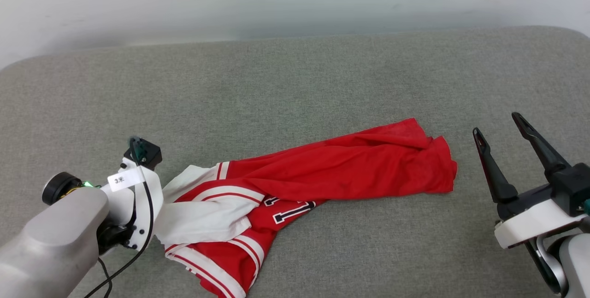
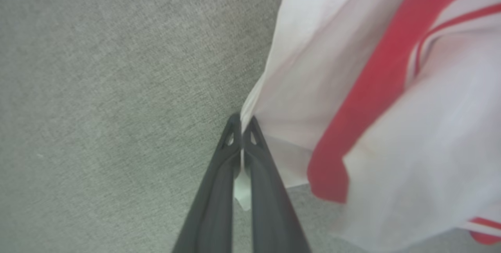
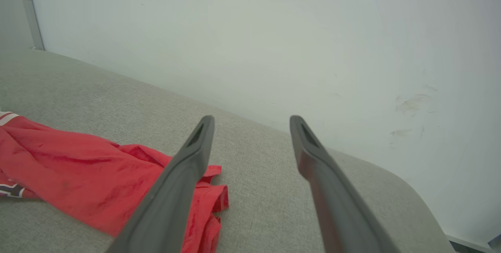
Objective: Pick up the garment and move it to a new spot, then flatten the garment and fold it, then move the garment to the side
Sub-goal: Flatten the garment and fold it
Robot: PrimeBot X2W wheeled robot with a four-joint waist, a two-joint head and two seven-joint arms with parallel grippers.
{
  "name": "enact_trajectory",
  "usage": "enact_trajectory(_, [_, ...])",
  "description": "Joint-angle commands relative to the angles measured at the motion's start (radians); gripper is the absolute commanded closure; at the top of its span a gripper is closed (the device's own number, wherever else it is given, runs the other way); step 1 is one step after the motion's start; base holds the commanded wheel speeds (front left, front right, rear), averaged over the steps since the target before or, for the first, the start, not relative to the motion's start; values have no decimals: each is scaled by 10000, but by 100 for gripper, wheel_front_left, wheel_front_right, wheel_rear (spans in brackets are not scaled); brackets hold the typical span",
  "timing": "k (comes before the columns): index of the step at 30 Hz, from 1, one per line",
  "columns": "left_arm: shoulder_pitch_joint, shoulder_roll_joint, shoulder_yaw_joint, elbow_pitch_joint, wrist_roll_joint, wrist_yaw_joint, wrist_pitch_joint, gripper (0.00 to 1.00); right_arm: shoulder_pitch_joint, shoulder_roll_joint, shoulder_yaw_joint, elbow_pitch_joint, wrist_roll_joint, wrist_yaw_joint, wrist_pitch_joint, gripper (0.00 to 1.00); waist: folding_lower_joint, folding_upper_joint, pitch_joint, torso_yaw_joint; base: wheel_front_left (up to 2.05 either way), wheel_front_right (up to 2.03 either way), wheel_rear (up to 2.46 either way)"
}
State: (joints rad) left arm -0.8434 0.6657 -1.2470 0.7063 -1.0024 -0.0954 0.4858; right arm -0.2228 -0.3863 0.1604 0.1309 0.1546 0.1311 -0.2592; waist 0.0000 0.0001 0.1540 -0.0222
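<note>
Garment lies on the grey padded surface, long axis left to right, white sleeve edge pinched in the left gripper, spread right gripper empty near its red hem.

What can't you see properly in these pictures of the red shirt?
- Head view: the numerals on the garment are half covered by a red fold, so unreadable.
- Head view: the garment's striped end is cut off by the bottom edge.
- Left wrist view: cloth beside the left gripper is blurred, too close.
</note>
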Motion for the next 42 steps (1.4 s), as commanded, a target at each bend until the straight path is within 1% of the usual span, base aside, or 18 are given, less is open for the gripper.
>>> enact_trajectory(1, [42, -107, 64, 224, 156, 42, -426, 0, 173, -7, -48, 22, 63, -7, -41, 0, 0, -1, -74, 62, 0, 0, 0])
enact_trajectory(2, [42, -107, 64, 224, 156, 42, -426, 0, 173, -7, -48, 22, 63, -7, -41, 0, 0, -1, -74, 62, 0, 0, 0])
enact_trajectory(6, [-643, -131, 108, 35, 528, -85, -1011, 0, 303, 16, -143, 14, 58, -7, -44, 0, 0, -1, -266, 199, 0, 0, 0])
enact_trajectory(9, [-1128, 25, 158, -509, 668, -161, -1080, 0, 473, 63, -185, -22, 47, -7, -44, 0, 0, -1, -394, 283, 0, 0, 0])
enact_trajectory(11, [-1520, 137, 188, -1043, 736, -179, -947, 0, 505, 82, -217, -60, 36, -7, -40, 0, 0, -1, -455, 329, 0, 0, 0])
enact_trajectory(13, [-1669, 208, 248, -1634, 476, -217, -606, 0, 574, 101, -238, -105, 23, -7, -26, 0, 0, -1, -491, 356, 0, 0, 0])
enact_trajectory(18, [-1832, 469, 69, -3258, -114, -299, 850, 0, 569, 88, -199, -237, 24, -7, 36, 0, 0, -1, -437, 323, 0, 0, 0])
enact_trajectory(20, [-1674, 515, -35, -3804, -260, -315, 1415, 0, 482, 62, -171, -294, 35, -7, 66, 0, 0, -1, -363, 272, 0, 0, 0])
enact_trajectory(24, [-1230, 493, -219, -4467, -276, -324, 2312, 0, 339, 10, -107, -382, 66, -7, 99, 0, 0, -1, -175, 128, 0, 0, 0])
enact_trajectory(30, [-484, 328, -308, -4580, 110, -339, 3009, 0, 121, 13, -35, -435, 67, -7, 113, 0, 0, -1, 207, -152, 0, 0, 0])
enact_trajectory(36, [218, 104, -366, -4063, 299, -338, 3127, 1, -30, 96, 14, -374, 16, -7, 68, 0, 0, -1, 445, -325, 0, 0, 0])
enact_trajectory(37, [279, 65, -378, -4013, 271, -339, 3052, 73, -19, 96, -4, -356, 10, -7, 58, 0, 0, -1, 453, -324, 0, 0, 0])
enact_trajectory(38, [302, 32, -384, -3978, 258, -339, 3033, 100, -7, 92, -32, -340, 7, -7, 50, 0, 0, -1, 450, -315, 0, 0, 0])
enact_trajectory(42, [261, 63, -381, -4076, 219, -341, 2804, 100, 154, 122, -141, -255, -16, -7, 41, 0, 0, -1, 276, -206, 0, 0, 0])
